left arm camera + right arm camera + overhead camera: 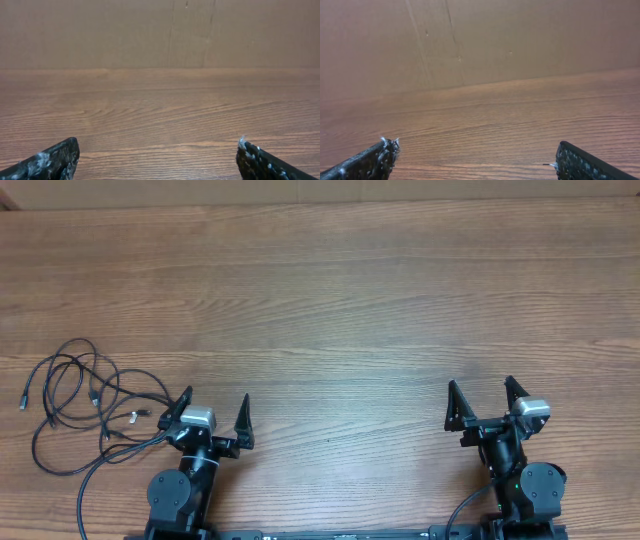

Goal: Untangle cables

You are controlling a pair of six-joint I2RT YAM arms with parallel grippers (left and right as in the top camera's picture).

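I can't read any words, numbers or signs in my three views. My table (320, 280) is plain wood with nothing written on it. The cables (95, 402) are too small to show any print.

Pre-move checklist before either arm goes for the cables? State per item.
1. left gripper open: ok, jaws spread, nothing between them.
2. right gripper open: ok, jaws spread, empty.
3. cables located: ok, one tangled heap at the left side of the table, right beside the left gripper.
4. Cables in a wrist view: not ok, both wrist views show only bare wood.
5. Which strand crosses over which: cannot tell, too thin from overhead.
6. Right gripper near the heap: not ok, it sits at the table's opposite side.
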